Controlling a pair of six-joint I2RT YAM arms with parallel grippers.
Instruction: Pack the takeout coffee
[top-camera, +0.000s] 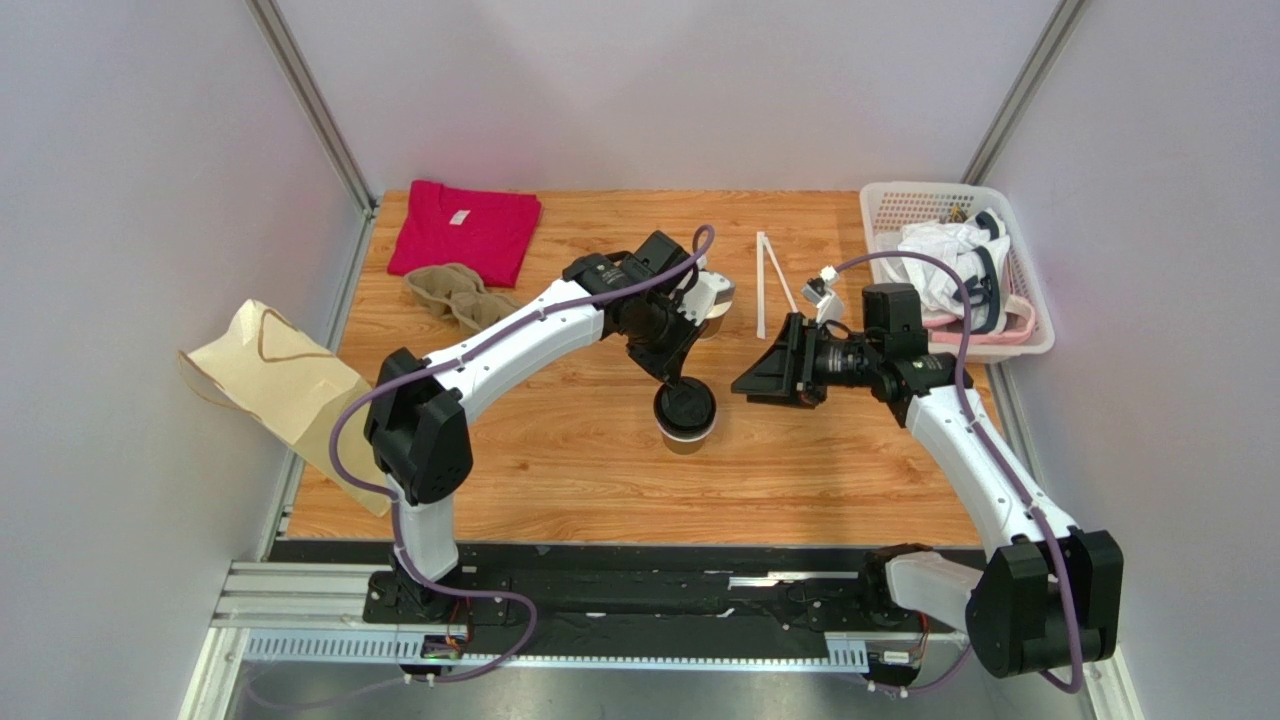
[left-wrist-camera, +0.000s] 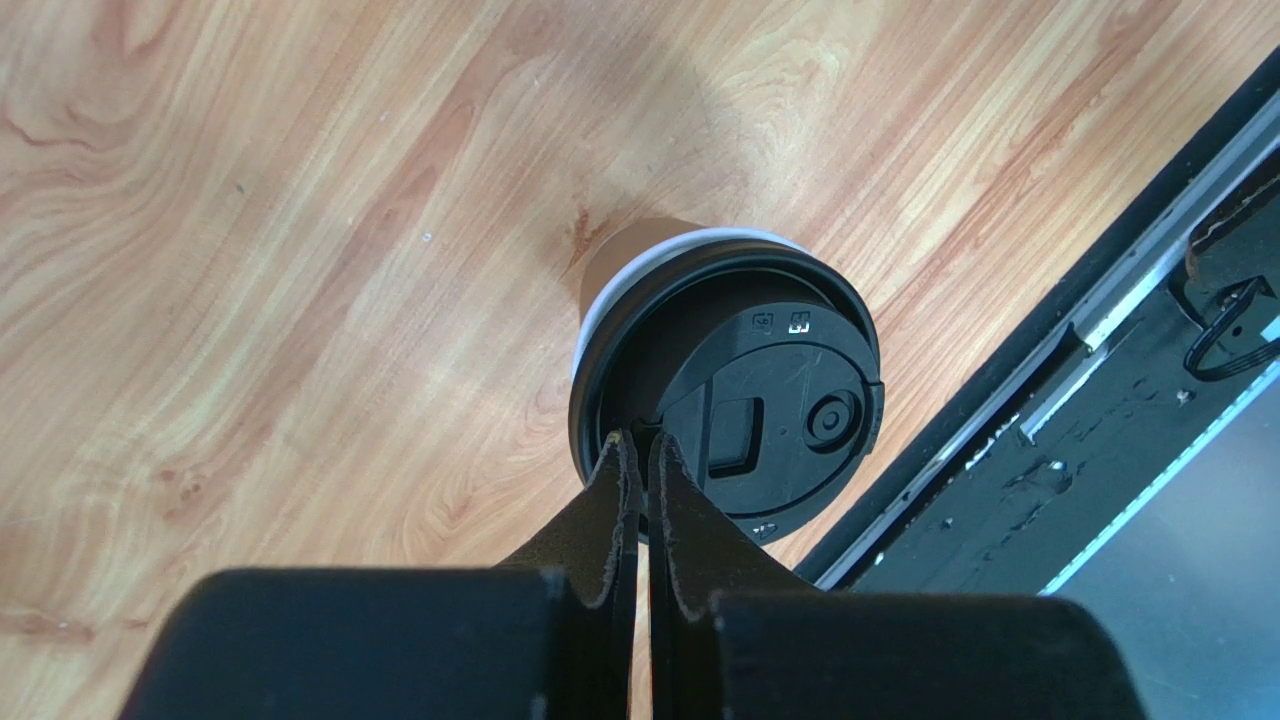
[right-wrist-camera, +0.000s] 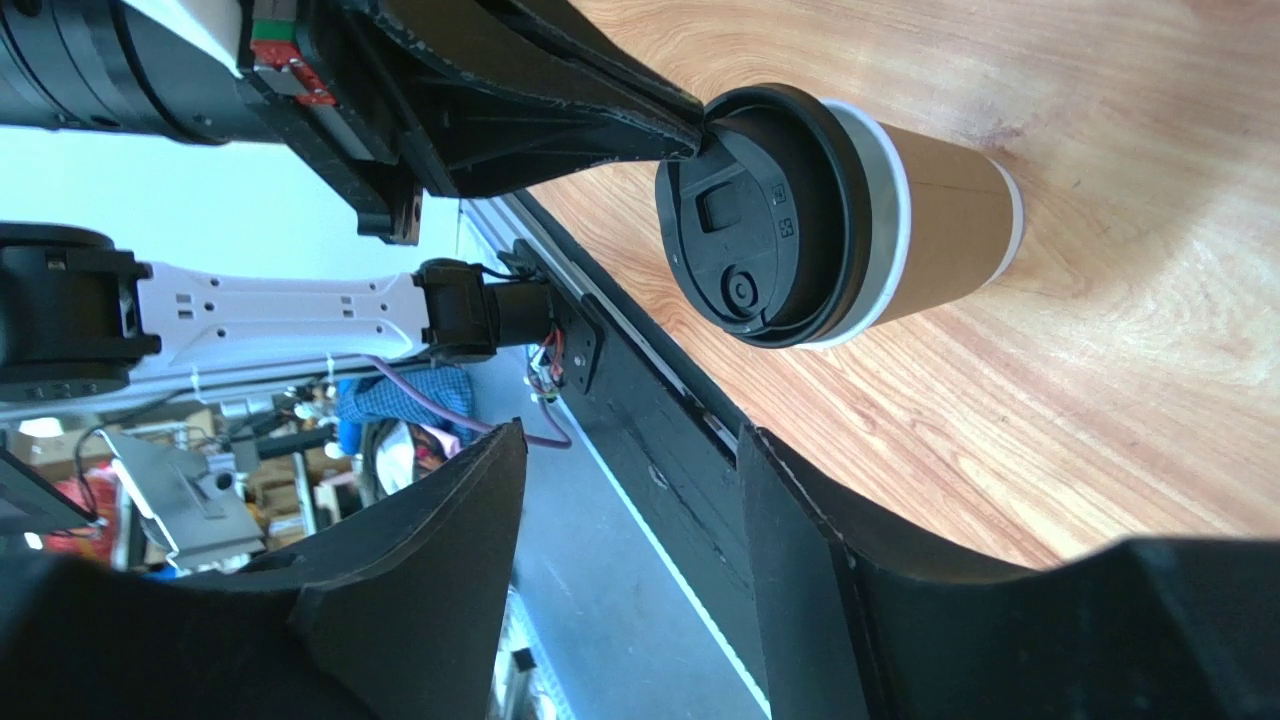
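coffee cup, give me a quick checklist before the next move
1. Takeout coffee upright on the table: ok.
2. Lid on the cup: ok; fully snapped down: cannot tell.
3. Left gripper shut, tips at the lid's rim, holding the lid: ok.
4. Right gripper open, apart from the cup: ok.
5. Paper bag at the table's left edge, mouth open: cannot tell.
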